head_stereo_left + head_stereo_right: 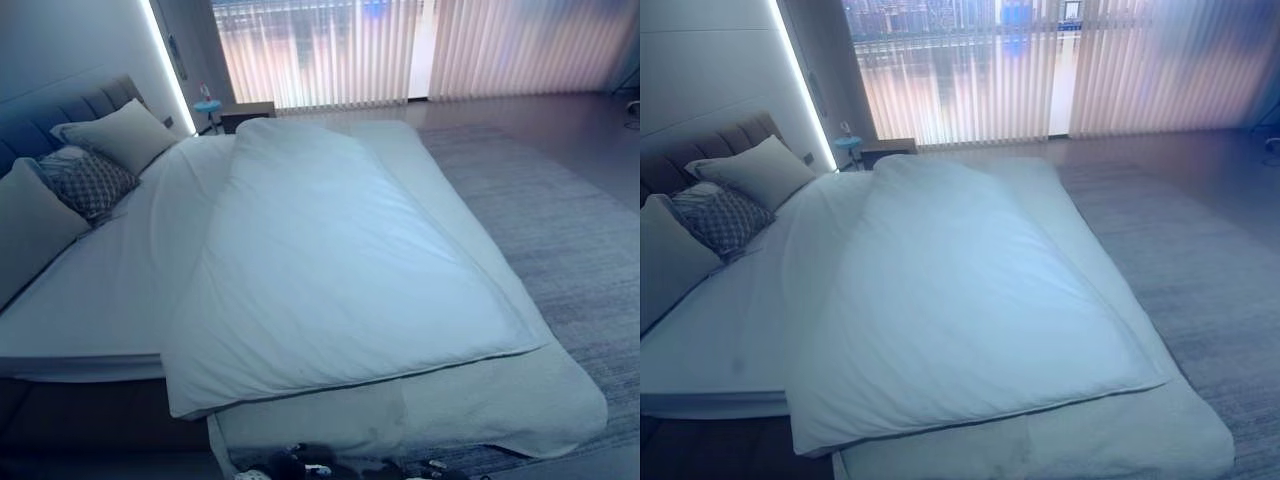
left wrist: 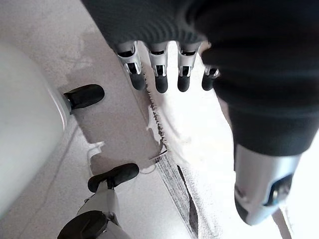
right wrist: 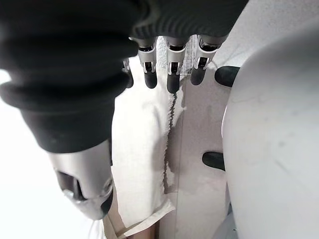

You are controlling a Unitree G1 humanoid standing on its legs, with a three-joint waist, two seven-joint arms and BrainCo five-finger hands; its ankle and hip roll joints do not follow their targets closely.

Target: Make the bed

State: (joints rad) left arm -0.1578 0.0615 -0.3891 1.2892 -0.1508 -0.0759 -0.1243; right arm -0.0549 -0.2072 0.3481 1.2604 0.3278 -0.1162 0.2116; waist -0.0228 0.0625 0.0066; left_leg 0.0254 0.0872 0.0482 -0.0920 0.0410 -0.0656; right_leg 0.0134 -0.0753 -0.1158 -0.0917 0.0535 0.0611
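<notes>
We find the white duvet point(image 1: 330, 270) spread over the bed point(image 1: 90, 300) in the frame's centre but lying askew, its lower corner overhanging bottom left, so we judge straightening remains. Three pillows point(image 1: 85, 180) sit at upper left. No containers appear. The left hand point(image 2: 159, 74) and right hand point(image 3: 169, 74) hang empty, fingers relaxed.

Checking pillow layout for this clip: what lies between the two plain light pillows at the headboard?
A dark patterned cushion lies between the far plain light pillow and the near plain light pillow, touching both; both eye views show it.
</notes>
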